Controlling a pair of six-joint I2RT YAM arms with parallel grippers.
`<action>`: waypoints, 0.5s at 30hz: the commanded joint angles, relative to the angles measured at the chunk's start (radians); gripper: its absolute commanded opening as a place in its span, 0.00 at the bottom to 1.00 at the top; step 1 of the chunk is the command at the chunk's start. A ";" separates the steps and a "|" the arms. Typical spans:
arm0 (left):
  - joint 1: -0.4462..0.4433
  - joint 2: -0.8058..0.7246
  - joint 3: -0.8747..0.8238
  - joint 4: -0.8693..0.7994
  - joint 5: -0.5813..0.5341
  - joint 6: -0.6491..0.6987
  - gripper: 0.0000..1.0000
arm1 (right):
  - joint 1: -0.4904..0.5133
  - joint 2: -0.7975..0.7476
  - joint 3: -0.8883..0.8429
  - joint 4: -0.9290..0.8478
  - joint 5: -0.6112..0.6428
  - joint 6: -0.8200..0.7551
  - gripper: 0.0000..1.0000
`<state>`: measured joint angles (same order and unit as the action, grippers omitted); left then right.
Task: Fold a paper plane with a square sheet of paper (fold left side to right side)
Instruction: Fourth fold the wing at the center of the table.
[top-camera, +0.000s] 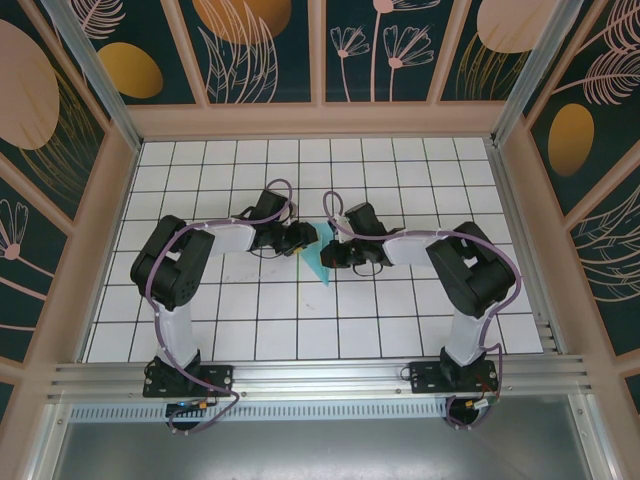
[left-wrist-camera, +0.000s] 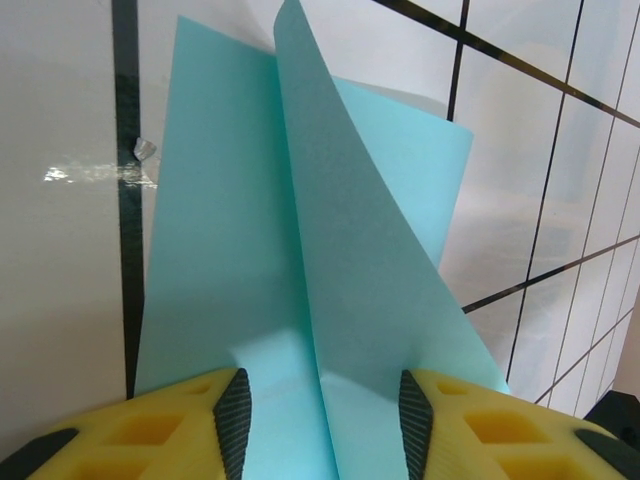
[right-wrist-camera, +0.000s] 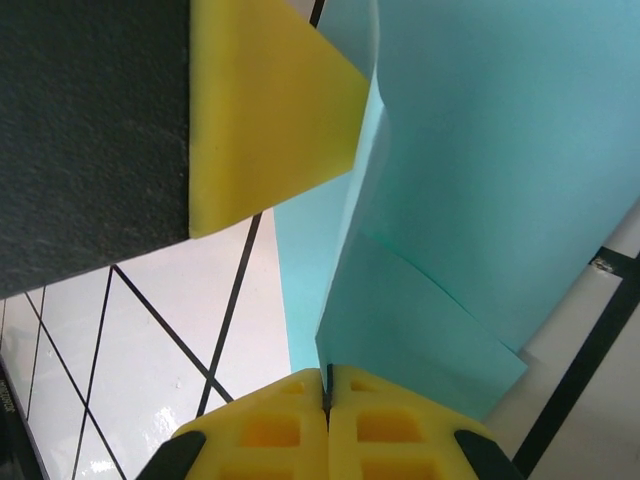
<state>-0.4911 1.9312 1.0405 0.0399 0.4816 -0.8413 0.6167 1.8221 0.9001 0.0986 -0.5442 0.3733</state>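
The turquoise sheet of paper (top-camera: 322, 260) lies at the table's centre, folded into a narrow pointed paper plane shape, tip toward the near edge. In the left wrist view the paper (left-wrist-camera: 220, 250) has a centre crease with one flap (left-wrist-camera: 350, 250) standing up. My left gripper (left-wrist-camera: 325, 420) is open, its fingers straddling the crease over the paper. My right gripper (right-wrist-camera: 327, 385) is shut on the edge of a raised fold of the paper (right-wrist-camera: 480, 180). A yellow finger (right-wrist-camera: 260, 110) of the left gripper sits just beyond that fold. From above, both grippers (top-camera: 305, 238) (top-camera: 332, 250) meet over the paper.
The white grid table (top-camera: 300, 320) is fenced by wooden walls with patterned panels. An aluminium rail (top-camera: 300, 375) runs along the near edge by the arm bases. A small scrap of clear tape (left-wrist-camera: 145, 150) sticks to the table beside the paper.
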 joint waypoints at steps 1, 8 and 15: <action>-0.006 0.065 -0.009 -0.061 -0.077 0.034 0.49 | -0.010 -0.001 -0.006 0.030 -0.028 -0.007 0.05; -0.009 0.074 -0.005 -0.066 -0.077 0.034 0.52 | -0.011 0.019 -0.006 0.041 -0.036 -0.005 0.05; -0.019 0.102 0.022 -0.131 -0.122 0.062 0.50 | -0.013 0.021 -0.001 0.043 -0.039 -0.005 0.08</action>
<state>-0.4992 1.9427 1.0725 -0.0048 0.4725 -0.8341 0.6128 1.8263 0.9001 0.1043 -0.5598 0.3737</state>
